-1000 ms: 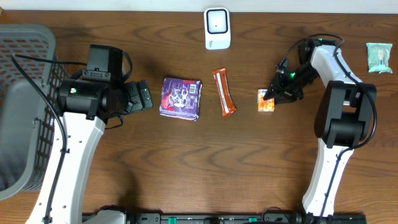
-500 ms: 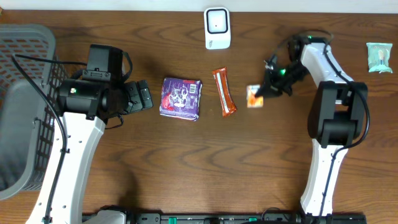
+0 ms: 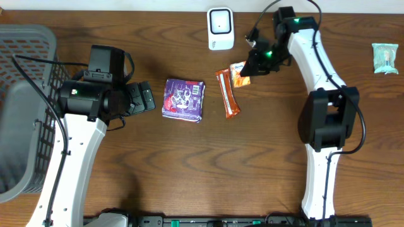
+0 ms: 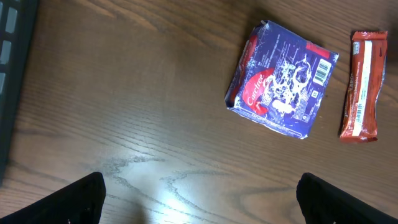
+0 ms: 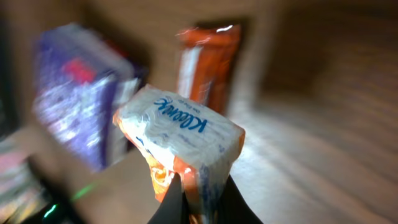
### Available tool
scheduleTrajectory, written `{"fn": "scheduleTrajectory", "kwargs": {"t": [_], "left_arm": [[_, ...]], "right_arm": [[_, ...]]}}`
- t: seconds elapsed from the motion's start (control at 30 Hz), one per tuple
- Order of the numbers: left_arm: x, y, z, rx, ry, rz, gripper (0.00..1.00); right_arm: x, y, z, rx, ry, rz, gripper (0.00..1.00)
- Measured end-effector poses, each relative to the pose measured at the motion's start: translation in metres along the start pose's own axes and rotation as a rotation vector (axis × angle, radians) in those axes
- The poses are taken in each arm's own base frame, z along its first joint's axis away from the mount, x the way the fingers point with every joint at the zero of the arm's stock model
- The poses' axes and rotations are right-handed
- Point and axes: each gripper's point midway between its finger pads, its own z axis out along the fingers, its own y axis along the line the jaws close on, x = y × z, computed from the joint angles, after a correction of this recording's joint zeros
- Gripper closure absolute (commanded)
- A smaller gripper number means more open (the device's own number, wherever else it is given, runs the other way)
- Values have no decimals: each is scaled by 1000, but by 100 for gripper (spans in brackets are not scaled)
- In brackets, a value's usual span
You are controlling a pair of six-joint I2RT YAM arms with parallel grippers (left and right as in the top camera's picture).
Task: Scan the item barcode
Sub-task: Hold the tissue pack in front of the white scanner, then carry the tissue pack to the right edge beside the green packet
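1. Overhead: a dark brown wood-grain tabletop (image 3: pixel 189 164) carries a grey plastic mesh basket (image 3: pixel 25 57) at the left edge and a white boxy scanner (image 3: pixel 220 28) at the far edge. On it too are a glossy purple square packet (image 3: pixel 184 99), a slim orange-brown foil bar (image 3: pixel 228 93) and a pale green sachet (image 3: pixel 384 58) far right. The right end effector (image 3: pixel 247 70) is clenched on a small white-and-orange soft tissue pack (image 3: pixel 238 74), held just beside the bar's top end, near the scanner. The left end effector (image 3: pixel 146 98) stands released beside the purple packet.
2. Left wrist: its two dark fingers (image 4: pixel 78 199), cut off by the bottom edge, spread wide over bare wood.
3. Right wrist: the crinkled tissue pack is pinched at its lower edge; everything behind is blurred.
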Motion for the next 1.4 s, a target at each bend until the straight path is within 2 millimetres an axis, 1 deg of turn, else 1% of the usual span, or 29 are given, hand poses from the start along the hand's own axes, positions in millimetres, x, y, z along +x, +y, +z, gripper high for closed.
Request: {"fn": "scheduleTrajectory", "kwargs": {"t": [0.07, 0.13, 0.17, 0.2, 0.23, 0.3, 0.37, 0.4, 0.43, 0.47, 0.53, 0.6, 0.67, 0.73, 0.83, 0.93, 0.97, 1.1, 1.23, 1.3, 1.4], "left_arm": [[0, 0, 0, 0, 0, 0, 2], [0, 0, 0, 0, 0, 0, 2], [0, 0, 0, 0, 0, 0, 2], [0, 0, 0, 0, 0, 0, 2], [0, 0, 0, 0, 0, 0, 2], [0, 0, 0, 0, 0, 0, 2], [0, 0, 0, 0, 1, 0, 2], [0, 0, 0, 0, 0, 0, 2], [0, 0, 0, 0, 0, 0, 2], [0, 0, 0, 0, 1, 0, 2], [0, 0, 0, 0, 1, 0, 2], [0, 0, 0, 0, 0, 0, 2], [0, 0, 0, 0, 0, 0, 2], [0, 0, 0, 0, 0, 0, 2], [0, 0, 0, 0, 1, 0, 2], [0, 0, 0, 0, 0, 0, 2], [0, 0, 0, 0, 0, 0, 2], [0, 0, 0, 0, 0, 0, 2], [0, 0, 0, 0, 0, 0, 2], [0, 0, 0, 0, 0, 0, 2], [0, 0, 0, 0, 0, 0, 2]], "right_arm": [[-6, -10, 2, 119, -14, 19, 99], [-20, -14, 0, 246, -62, 11, 99], [-32, -14, -4, 311, -105, -2, 99], [-50, -10, -10, 386, -172, -26, 99], [-59, -8, -13, 427, -212, -40, 99], [-102, 6, -30, 568, -399, -106, 99], [-136, 29, -44, 676, -571, -179, 99], [-145, 36, -48, 700, -615, -202, 99], [-157, 49, -55, 734, -685, -239, 99], [-165, 59, -60, 758, -733, -266, 99], [-176, 75, -70, 802, -809, -305, 99], [-185, 82, -80, 847, -877, -324, 99], [-190, 77, -82, 884, -897, -325, 99], [-191, 64, -74, 917, -880, -319, 99], [-190, 40, -45, 933, -817, -317, 99], [-190, 32, -18, 895, -771, -334, 99], [-189, 31, -14, 886, -765, -338, 99], [-188, 32, -11, 878, -754, -342, 99], [-181, 25, -10, 907, -717, -333, 99], [-180, 19, -17, 955, -724, -306, 99], [-176, 4, -35, 1069, -742, -245, 99]]}}
